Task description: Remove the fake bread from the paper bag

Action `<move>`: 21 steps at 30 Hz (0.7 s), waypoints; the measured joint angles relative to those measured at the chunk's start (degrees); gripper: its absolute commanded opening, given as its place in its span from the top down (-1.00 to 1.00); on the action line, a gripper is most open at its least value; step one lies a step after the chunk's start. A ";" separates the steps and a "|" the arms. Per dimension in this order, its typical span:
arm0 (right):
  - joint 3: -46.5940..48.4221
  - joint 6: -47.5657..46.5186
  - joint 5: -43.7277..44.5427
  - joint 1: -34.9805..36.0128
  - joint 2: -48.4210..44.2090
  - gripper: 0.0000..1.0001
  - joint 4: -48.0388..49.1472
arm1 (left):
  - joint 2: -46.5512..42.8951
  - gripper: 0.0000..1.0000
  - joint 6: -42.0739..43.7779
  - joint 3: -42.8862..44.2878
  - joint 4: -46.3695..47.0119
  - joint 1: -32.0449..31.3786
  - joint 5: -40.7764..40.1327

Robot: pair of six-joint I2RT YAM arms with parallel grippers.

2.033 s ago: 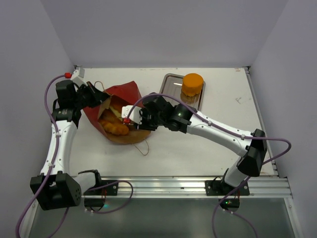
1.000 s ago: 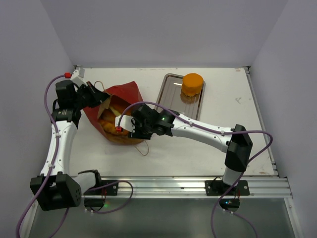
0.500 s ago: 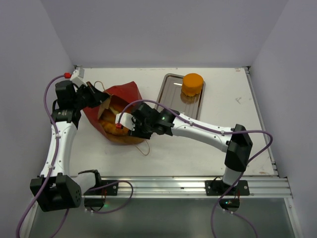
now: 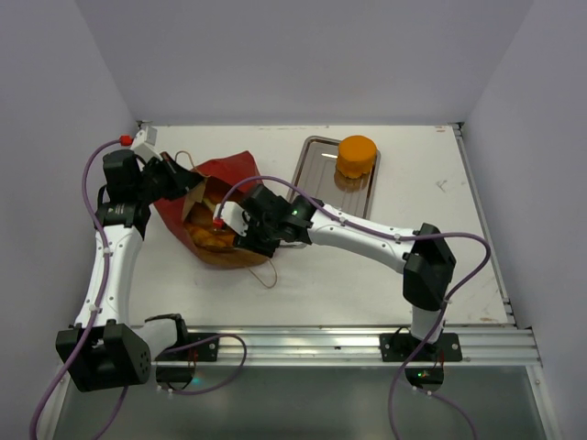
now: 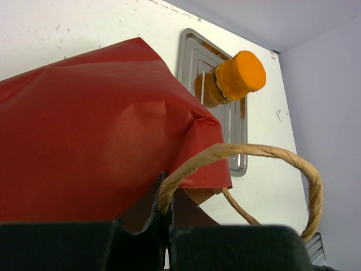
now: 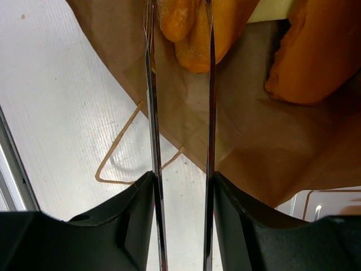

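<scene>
The paper bag (image 4: pixel 229 174) lies on its side at the left of the table, red outside, its brown mouth facing the near right. My left gripper (image 4: pixel 183 181) is shut on the bag's upper rim and cord handle (image 5: pixel 254 152), holding the mouth up. Golden fake bread pieces (image 4: pixel 206 236) lie inside. My right gripper (image 4: pixel 226 225) reaches into the mouth, open; its thin metal fingers (image 6: pixel 151 84) straddle a roll (image 6: pixel 183 31) without closing on it. A second piece (image 6: pixel 316 51) lies to the right of it. An orange round bun (image 4: pixel 356 154) stands on the tray.
A rectangular metal tray (image 4: pixel 315 160) sits at the back centre, right of the bag. The bag's lower cord handle (image 4: pixel 266 273) loops onto the table near the mouth. White walls close in the back and both sides.
My right arm has moved down, bringing its open fingers from the bag's mouth edge deeper in over the bread. The left gripper and the bag have stayed put.
</scene>
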 measured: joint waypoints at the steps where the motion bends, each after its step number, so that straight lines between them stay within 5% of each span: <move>1: 0.02 0.24 -0.33 0.00 0.11 0.06 -0.04 | 0.00 1.00 0.00 -0.04 0.00 0.00 0.11; 21: -1.60 5.20 -0.96 -0.39 -0.09 -0.01 -0.09 | -0.09 1.00 0.00 -0.04 0.00 0.00 0.31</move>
